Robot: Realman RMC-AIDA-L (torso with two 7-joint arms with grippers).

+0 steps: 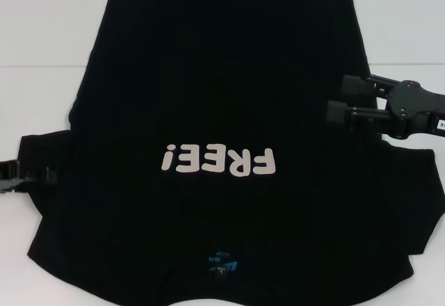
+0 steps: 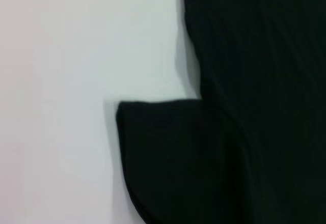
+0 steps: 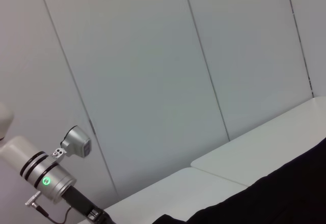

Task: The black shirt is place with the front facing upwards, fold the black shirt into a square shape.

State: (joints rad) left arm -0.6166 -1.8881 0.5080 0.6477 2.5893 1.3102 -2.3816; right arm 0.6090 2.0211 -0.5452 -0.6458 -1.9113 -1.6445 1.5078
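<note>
Shirt [image 1: 222, 111] lies flat beneath right gripper [image 1: 338, 99], fingers parted.

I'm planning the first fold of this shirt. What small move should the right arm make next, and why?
Probably lower the right gripper onto the right sleeve. The black shirt lies flat and unfolded, lettering up, and that gripper hovers open over its right edge holding nothing. The left gripper already sits at the left sleeve.
</note>
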